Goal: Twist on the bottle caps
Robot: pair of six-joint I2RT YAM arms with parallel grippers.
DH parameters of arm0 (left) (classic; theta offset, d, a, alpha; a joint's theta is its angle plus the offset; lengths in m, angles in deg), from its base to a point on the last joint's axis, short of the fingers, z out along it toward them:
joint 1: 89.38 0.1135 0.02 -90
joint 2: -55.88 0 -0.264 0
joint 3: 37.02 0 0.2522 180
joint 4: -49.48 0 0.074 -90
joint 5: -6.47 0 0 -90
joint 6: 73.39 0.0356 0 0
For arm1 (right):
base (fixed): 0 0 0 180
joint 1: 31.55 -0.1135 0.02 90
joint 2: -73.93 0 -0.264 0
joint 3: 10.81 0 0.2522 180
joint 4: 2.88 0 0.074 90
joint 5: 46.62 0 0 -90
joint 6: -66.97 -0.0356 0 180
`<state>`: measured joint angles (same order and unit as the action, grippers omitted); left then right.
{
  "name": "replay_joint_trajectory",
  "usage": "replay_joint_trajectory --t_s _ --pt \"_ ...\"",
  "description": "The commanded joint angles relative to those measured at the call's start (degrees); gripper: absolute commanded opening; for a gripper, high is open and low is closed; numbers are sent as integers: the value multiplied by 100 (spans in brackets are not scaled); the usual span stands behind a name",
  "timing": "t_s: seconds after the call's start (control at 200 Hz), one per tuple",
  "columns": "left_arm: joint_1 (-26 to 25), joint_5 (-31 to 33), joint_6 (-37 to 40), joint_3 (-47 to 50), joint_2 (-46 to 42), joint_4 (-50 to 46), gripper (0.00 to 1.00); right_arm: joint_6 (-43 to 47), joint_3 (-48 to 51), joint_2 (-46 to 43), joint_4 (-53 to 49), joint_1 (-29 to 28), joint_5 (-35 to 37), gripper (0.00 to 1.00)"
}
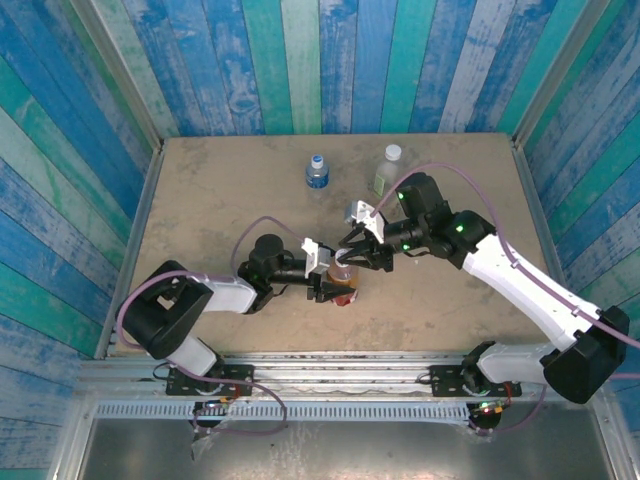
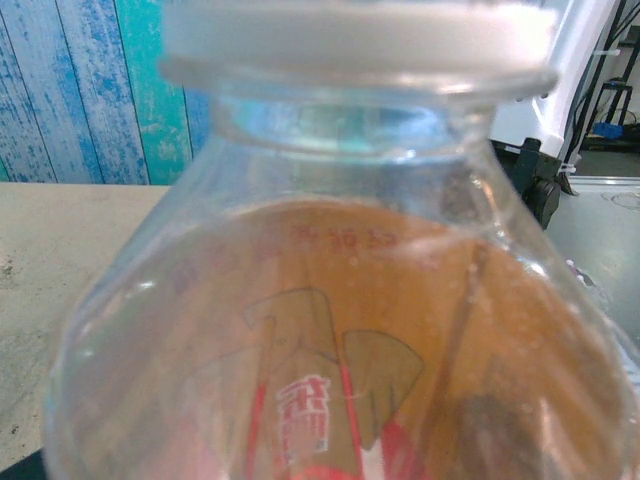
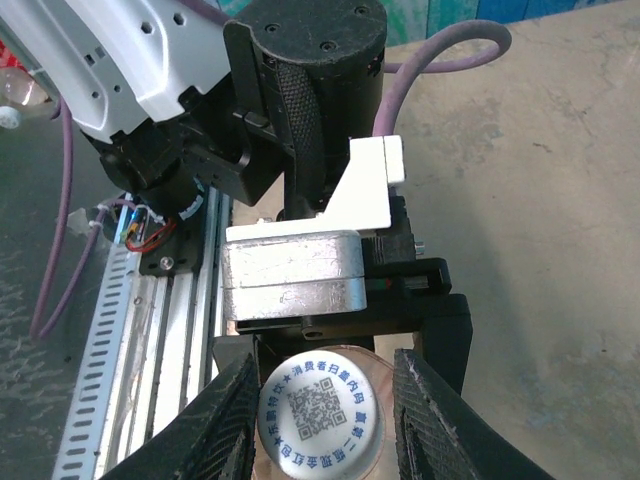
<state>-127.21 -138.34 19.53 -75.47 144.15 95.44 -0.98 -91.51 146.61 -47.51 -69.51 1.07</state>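
Three bottles up on the table (image 1: 200, 210): one near, two far.
The near bottle (image 1: 344, 281) stands mid-table with a cap (image 3: 320, 415) on its neck. The left gripper (image 1: 334, 288) is at its left side, and the right gripper (image 1: 352, 258) sits over the cap from the far right. Well behind stands the far-left bottle (image 1: 317, 172), with the far-right bottle (image 1: 387, 170) beside it.

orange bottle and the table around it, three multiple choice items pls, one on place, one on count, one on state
1. Where is the orange bottle? A back left corner B between the left gripper and right gripper C far right edge
2. How many bottles on the table? A two B three C five
3. Its white cap is A on its neck B lying on the table C missing
1 B, both grippers flank it. 2 B, the blue-label bottle and pale bottle stand behind. 3 A, it sits over the neck.
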Motion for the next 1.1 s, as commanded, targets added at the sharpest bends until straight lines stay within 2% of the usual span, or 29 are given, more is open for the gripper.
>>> replay_joint_trajectory --t_s 0.0,0.34,0.516,0.651,0.881,1.096 --pt "12 -109 -37 -101 -347 4 67 97 28 26 -110 17 -93 36" --pt "12 33 -123 -156 -392 -9 67 121 -4 79 -299 16 -143 28" --pt "12 742 -196 -301 -483 -94 66 -33 5 105 -360 21 188 27" --pt "12 1665 -53 -651 -568 -663 66 -603 54 132 -186 16 1002 29" --pt "16 3124 6 -1555 -273 -1263 65 -2083 485 309 839 -146 2453 27" --pt "12 3939 -18 -2035 -95 -1291 65 -3339 609 492 1004 -431 4113 25"
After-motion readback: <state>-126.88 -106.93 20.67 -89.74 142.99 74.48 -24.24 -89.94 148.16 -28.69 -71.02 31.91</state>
